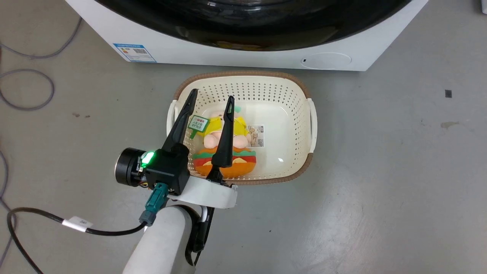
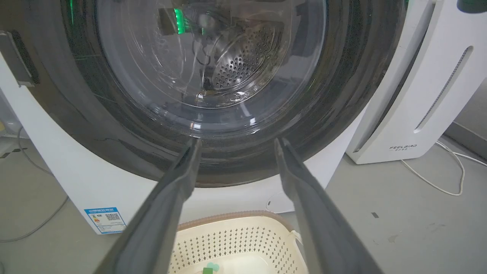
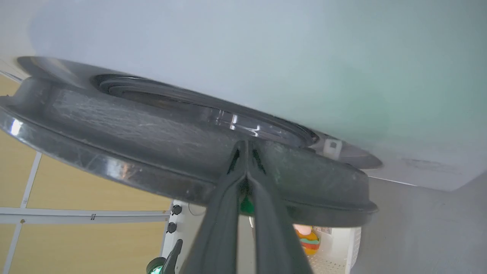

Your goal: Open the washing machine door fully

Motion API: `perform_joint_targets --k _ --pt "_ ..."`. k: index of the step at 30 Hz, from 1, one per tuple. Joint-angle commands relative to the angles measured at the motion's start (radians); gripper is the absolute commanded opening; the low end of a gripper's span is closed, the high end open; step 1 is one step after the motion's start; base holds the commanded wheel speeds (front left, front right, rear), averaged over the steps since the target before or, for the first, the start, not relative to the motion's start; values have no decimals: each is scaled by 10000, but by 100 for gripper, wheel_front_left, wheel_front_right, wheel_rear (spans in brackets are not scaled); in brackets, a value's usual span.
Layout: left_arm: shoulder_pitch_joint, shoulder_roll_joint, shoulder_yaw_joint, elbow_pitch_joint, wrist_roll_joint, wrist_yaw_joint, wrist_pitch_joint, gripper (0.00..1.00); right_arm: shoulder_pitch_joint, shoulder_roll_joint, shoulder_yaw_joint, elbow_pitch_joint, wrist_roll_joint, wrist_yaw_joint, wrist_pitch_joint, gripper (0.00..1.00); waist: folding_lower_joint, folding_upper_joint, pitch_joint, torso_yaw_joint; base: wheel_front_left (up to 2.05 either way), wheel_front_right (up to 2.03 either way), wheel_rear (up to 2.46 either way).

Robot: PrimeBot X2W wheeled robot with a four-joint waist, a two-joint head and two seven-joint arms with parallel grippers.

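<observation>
Right gripper (image 3: 247,146) fingers were pinched together, tips at inner side of washing machine door (image 3: 114,125).
Left gripper (image 1: 213,95) stood wide, empty, farther off.

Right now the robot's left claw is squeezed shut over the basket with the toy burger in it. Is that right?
Not quite. The left claw is open, its two fingers spread wide apart; the head view shows it. The rest holds: it is over the basket with the toy burger in it.
</observation>
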Motion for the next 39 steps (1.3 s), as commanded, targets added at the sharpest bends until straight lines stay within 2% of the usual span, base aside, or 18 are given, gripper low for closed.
perform_joint_targets --k 1,18,31,39 --pt "-177 20 -24 -5 -56 86 -55 100 265 89 66 -85 22 8 142 0 0 0 -19 20 0 0 0" --pt "70 20 -46 270 -176 72 -55 100 1916 139 264 -1013 374 8 1112 0 0 0 -840 -56 0 0 0" --pt "951 20 175 677 -34 -122 -55 100 4754 390 447 -2862 1119 8 1556 0 0 0 -2259 47 0 0 0" --pt "1672 20 599 926 216 -345 -55 100 6421 902 654 -3959 1651 8 1505 0 0 0 -2999 164 0 0 0"
